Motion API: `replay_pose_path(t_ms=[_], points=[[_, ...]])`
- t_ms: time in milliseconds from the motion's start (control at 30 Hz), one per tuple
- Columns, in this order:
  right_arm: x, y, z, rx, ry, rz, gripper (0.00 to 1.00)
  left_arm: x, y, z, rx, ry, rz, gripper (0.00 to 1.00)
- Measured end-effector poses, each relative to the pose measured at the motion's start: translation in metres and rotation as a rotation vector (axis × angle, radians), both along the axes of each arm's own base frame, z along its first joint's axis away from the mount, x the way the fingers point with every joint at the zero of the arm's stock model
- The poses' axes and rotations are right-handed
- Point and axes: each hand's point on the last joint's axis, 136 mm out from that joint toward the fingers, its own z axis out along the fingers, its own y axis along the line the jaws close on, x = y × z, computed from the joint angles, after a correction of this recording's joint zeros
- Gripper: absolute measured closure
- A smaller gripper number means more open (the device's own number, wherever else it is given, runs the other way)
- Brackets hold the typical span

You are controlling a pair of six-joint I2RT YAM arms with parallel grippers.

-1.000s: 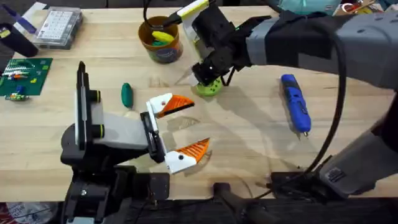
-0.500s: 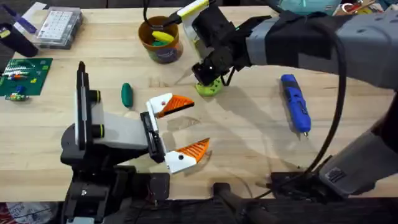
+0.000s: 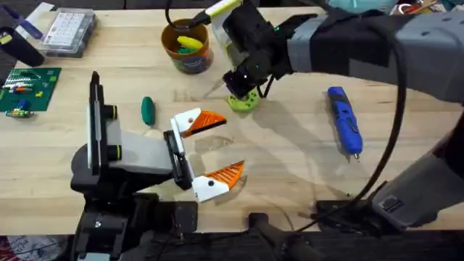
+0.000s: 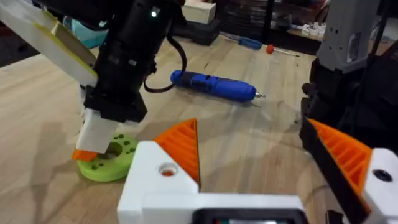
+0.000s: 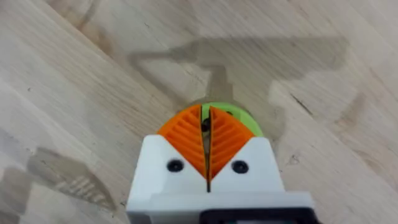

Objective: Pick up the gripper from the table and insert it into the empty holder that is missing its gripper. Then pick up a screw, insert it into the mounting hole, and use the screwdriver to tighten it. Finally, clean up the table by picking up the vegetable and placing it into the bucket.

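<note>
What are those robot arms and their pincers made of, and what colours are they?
Each gripper, left and right, has white fingers faced with orange ribbed pads. The arms are black and grey, the left with yellow-green joint rings. A black cable loops along the right arm.

Even, bright light falls from above onto the table (image 3: 290, 152), with no harsh glare on the wood. Soft shadows lie beneath the right arm (image 3: 377, 43) and beside the screwdriver (image 3: 344, 120). In the right wrist view a crisp angular shadow stretches across the grain. The right arm looms large and slightly blurred overhead. In the left wrist view the near fingers (image 4: 177, 149) are soft, the room behind dim
</note>
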Motion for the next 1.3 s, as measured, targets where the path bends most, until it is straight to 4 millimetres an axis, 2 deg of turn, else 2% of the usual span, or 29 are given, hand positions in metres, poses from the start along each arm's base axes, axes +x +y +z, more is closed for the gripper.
replay_pose_path(t_ms=[300,367,433,500,600,733,1067,1233,1300], points=[[0.005,0.004,0.017,0.011,-0.013,0.000,0.998,0.000,0.000,0.000,0.000,0.000,0.000,0.014],[0.003,0.003,0.017,0.006,-0.006,-0.002,0.881,0.000,0.000,0.000,0.000,0.000,0.000,0.015],[0.000,0.000,0.015,-0.009,0.009,0.002,0.676,0.000,0.000,0.000,0.000,0.000,0.000,0.014],[-0.004,-0.003,0.013,-0.021,0.025,0.002,0.577,0.000,0.000,0.000,0.000,0.000,0.000,0.014],[-0.005,-0.004,0.012,-0.026,0.030,0.003,0.505,0.000,0.000,0.000,0.000,0.000,0.000,0.015],[-0.005,-0.004,0.012,-0.027,0.031,0.003,0.495,0.000,0.000,0.000,0.000,0.000,0.000,0.014],[-0.004,-0.004,0.011,-0.026,0.030,0.003,0.565,0.000,0.000,0.000,0.000,0.000,0.000,0.014],[-0.006,-0.005,-0.009,-0.056,0.064,0.003,0.565,0.000,0.000,0.000,0.000,0.000,0.000,0.015],[-0.005,-0.004,-0.010,-0.056,0.064,0.003,0.565,0.000,0.000,0.000,0.000,0.000,0.000,0.014]])
